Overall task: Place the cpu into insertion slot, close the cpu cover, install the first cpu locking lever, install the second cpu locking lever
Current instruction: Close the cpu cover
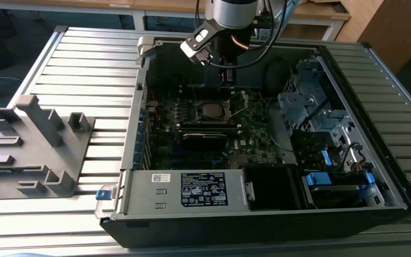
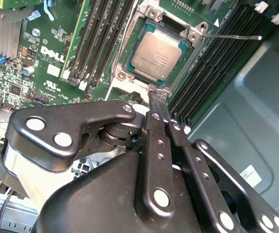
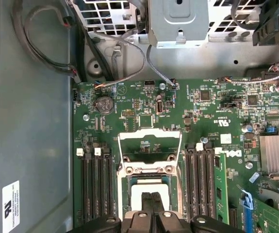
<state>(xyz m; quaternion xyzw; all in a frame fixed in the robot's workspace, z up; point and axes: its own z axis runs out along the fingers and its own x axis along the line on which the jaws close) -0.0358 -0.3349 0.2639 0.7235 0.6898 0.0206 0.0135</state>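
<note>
**One open computer case on a ribbed metal bench, the cpu seated in its socket and the cover raised.**

The exterior view shows a single black computer case [image 1: 263,230] lying open on a grey slatted table [image 1: 84,69], with one grey moulded fixture [image 1: 34,144] on the exterior view's left and wooden furniture behind. The arm is cut off at the frame's top, and the gripper [image 1: 227,80] hangs over the dim motherboard. In the second wrist view one cpu [image 2: 158,56] lies flat in the socket, just past the two fingers [image 2: 155,121], which are pressed together on nothing. One thin lever [image 2: 231,36] juts out beside the socket. In the first wrist view the cpu cover [image 3: 149,132] stands up, two banks of memory slots [image 3: 98,184] flank the socket, and the fingers hide part of the cpu.
</note>
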